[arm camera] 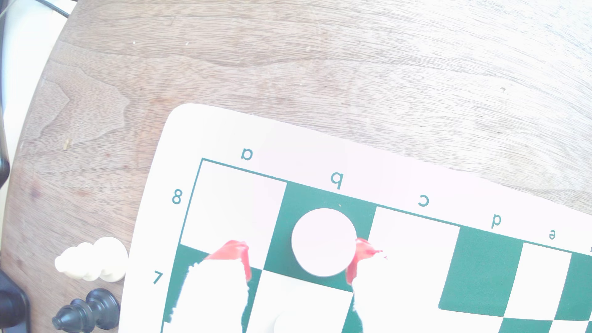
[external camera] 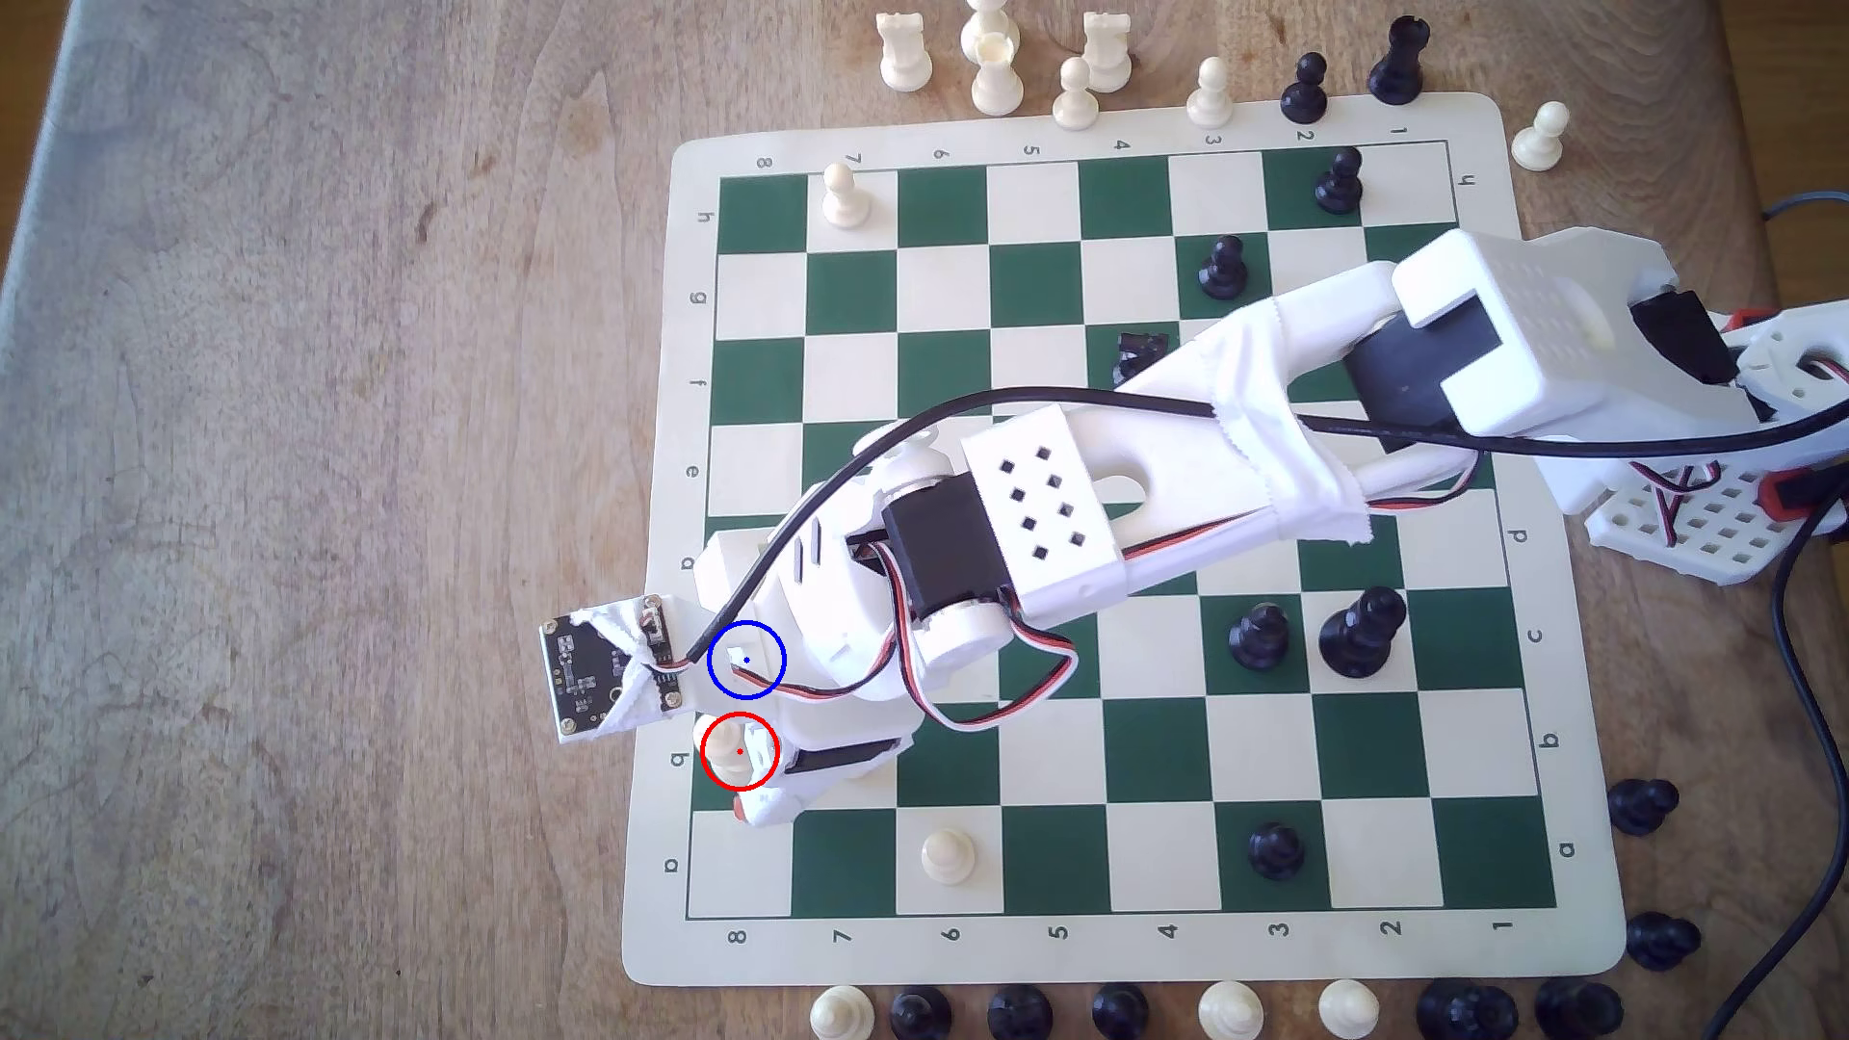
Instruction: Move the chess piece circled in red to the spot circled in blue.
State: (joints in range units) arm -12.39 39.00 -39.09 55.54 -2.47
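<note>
The cream-white chess piece (external camera: pixel 728 752) stands on the green square ringed in red, in the board's column 8 at the exterior view's left edge. From above in the wrist view it is a white disc (arm camera: pixel 323 241). My gripper (external camera: pixel 750 762) (arm camera: pixel 301 253) is open and straddles the piece. One red-tipped finger (arm camera: pixel 362 256) is at the piece's side and the other finger (arm camera: pixel 235 253) stands a gap away. The blue-ringed spot (arm camera: pixel 416 237) is the cream square beside the piece. In the exterior view the blue ring lies over my wrist, which covers that square.
A white pawn (external camera: pixel 946 855) and a black pawn (external camera: pixel 1276 850) stand on row a. Two black pieces (external camera: pixel 1301 635) are on row c. Captured pieces line the table beyond the board's near and far edges, among them a white one (arm camera: pixel 91 259) and a black one (arm camera: pixel 86 310).
</note>
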